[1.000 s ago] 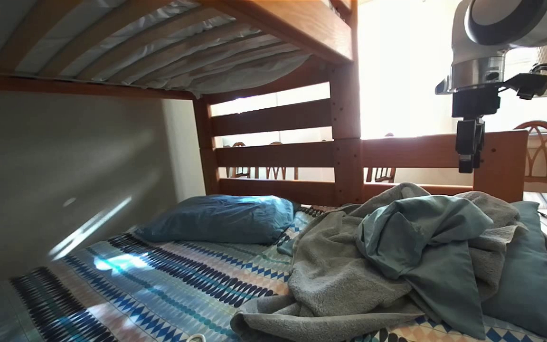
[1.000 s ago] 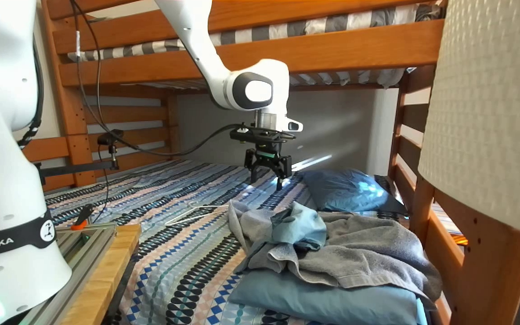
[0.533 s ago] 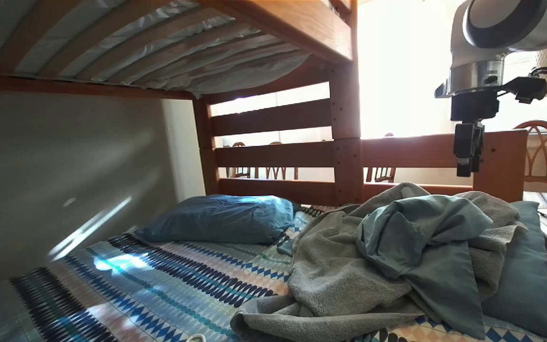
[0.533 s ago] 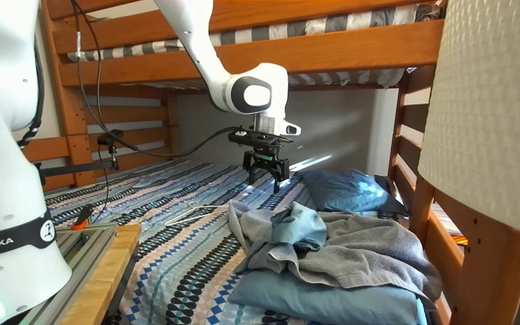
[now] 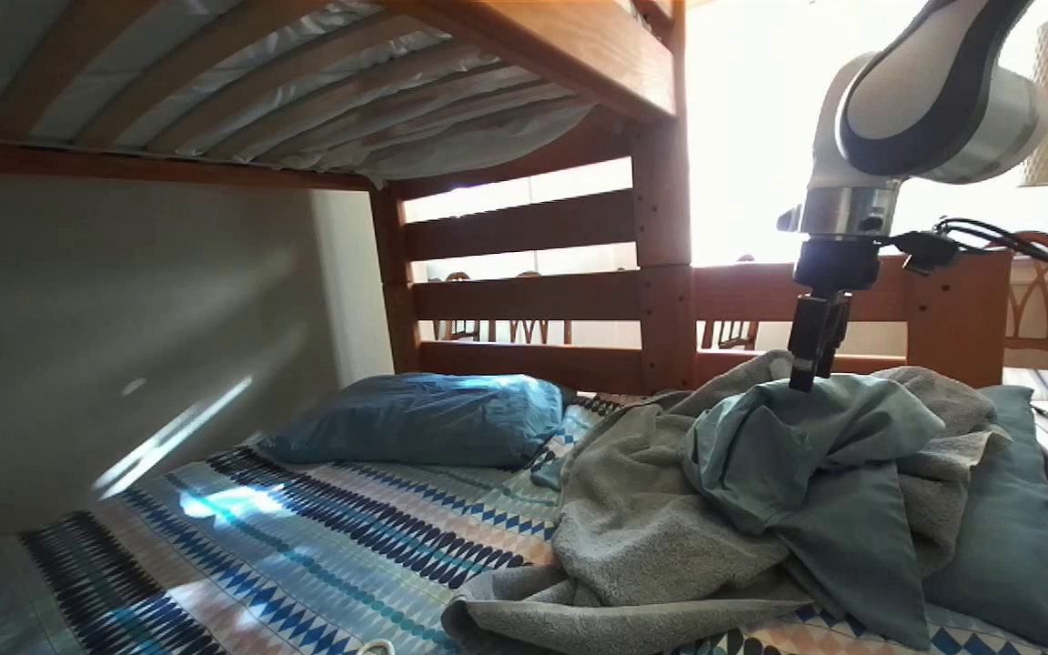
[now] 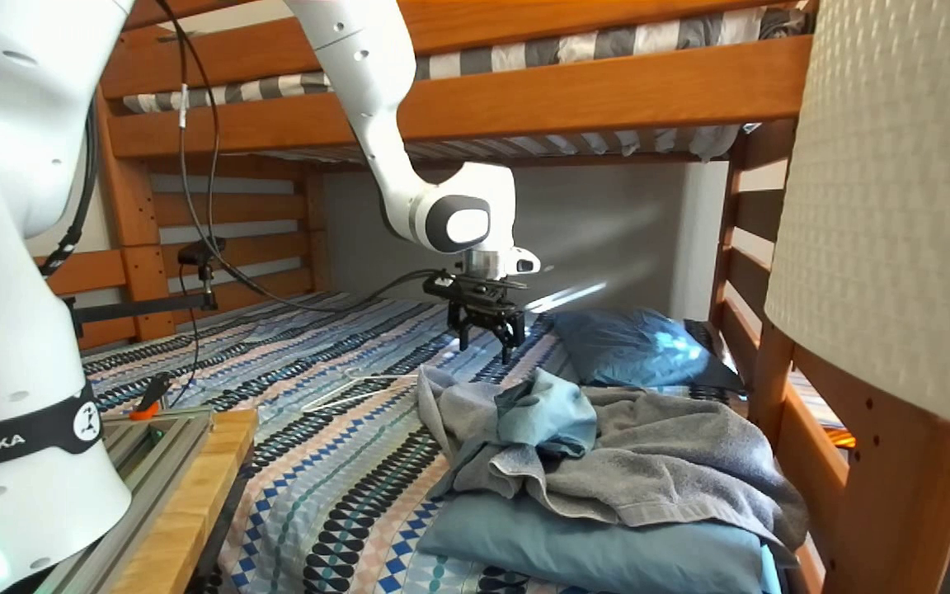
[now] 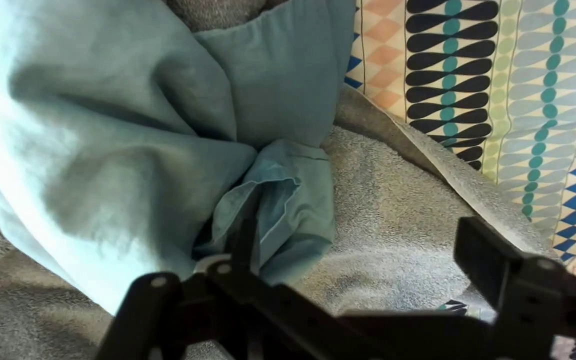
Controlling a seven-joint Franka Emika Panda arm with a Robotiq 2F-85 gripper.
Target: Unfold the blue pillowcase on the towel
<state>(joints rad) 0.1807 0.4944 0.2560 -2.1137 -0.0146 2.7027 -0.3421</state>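
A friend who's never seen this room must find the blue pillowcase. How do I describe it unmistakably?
On the lower level of the wooden bunk bed, a grey towel lies rumpled over the patterned sheet. The blue pillowcase is bunched mostly on top of that towel. Unlike the plump darker blue pillow and plump teal pillow nearby, it is limp, unstuffed cloth in loose wrinkles.

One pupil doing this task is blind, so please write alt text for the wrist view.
An open black claw spans the bottom, one finger in front of a crumpled blue-green pillowcase, the other in front of a grey towel. The pillowcase lies on the towel, filling much of the picture's left; a patterned bed cover shows at upper right.
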